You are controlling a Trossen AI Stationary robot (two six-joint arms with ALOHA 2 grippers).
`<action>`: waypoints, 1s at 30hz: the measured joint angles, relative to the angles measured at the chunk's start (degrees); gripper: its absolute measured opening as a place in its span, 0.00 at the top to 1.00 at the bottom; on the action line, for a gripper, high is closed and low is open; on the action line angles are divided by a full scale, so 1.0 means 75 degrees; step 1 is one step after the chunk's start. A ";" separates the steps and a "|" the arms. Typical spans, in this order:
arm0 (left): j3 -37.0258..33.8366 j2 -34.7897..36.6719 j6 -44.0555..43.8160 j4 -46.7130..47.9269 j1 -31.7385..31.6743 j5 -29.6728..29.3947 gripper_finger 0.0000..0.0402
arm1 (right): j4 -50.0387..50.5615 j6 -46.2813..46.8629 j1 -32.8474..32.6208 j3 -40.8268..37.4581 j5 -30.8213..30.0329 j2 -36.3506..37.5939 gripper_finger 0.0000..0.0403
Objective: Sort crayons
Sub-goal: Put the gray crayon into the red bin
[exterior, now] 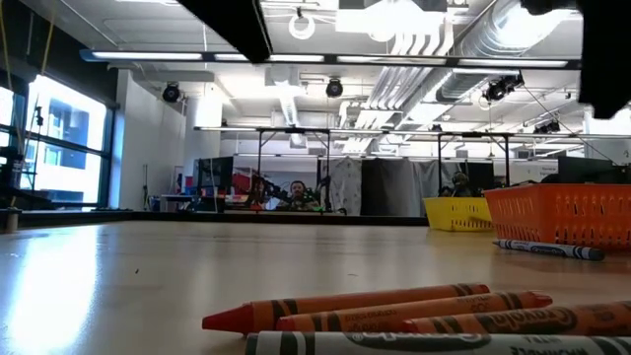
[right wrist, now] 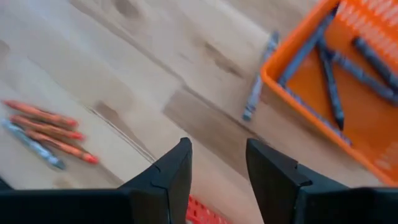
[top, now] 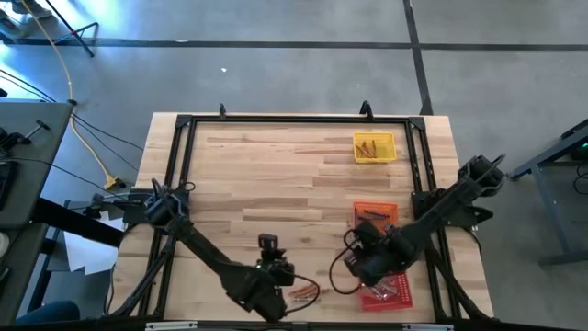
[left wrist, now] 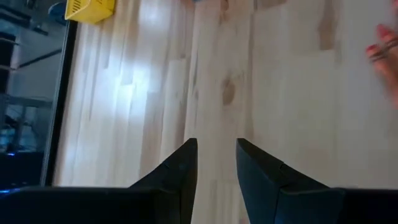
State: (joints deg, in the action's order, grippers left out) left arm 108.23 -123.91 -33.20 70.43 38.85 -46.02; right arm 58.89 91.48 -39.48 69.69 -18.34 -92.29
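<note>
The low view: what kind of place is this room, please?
Probably a large robotics lab or workshop: exposed ceiling ducts, rows of framed work tables in the background, and a wooden table inside a black frame.

grey floor [top: 276,74], ceiling ducts [exterior: 434,39], windows [exterior: 49,138]

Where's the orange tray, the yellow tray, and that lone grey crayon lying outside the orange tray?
Orange tray [right wrist: 323,74]: right wrist view, on its floor.
Yellow tray [top: 374,159]: high view, on its near rim.
Grey crayon [right wrist: 259,79]: right wrist view, mid-length on the stick.
</note>
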 joint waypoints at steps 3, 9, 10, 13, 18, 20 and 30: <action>-0.0001 0.0137 -0.0401 0.0119 0.0190 -0.0035 0.76 | -0.0031 -0.0017 0.0210 0.0000 0.0600 -0.0244 0.64; -0.0001 0.0356 -0.0985 0.0336 0.0549 -0.0266 0.76 | -0.0081 -0.0060 0.0531 -0.0003 0.1328 -0.0505 0.64; -0.0001 0.0376 -0.1107 0.0416 0.0603 -0.0301 0.76 | -0.0101 -0.0061 0.0572 -0.0003 0.1341 -0.0525 0.64; -0.0001 0.0404 -0.1428 0.0436 0.0729 -0.0348 0.76 | -0.0180 -0.0138 0.0657 -0.0003 0.1441 -0.0553 0.64; -0.0001 0.0410 -0.1995 0.0438 0.0923 -0.0347 0.76 | -0.0260 -0.0238 0.0773 -0.0003 0.1733 -0.0673 0.64; -0.0001 0.0410 -0.2171 0.0426 0.0994 -0.0347 0.76 | -0.0243 -0.0267 0.0779 -0.0003 0.1890 -0.0803 0.64; -0.0001 0.0410 -0.2365 0.0415 0.1160 -0.0492 0.76 | -0.0405 -0.0719 0.0945 -0.0003 0.2084 -0.1519 0.64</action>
State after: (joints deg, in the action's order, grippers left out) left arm 108.22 -120.84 -50.94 73.54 47.55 -49.71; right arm 55.86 86.09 -32.39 69.67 -2.71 -103.68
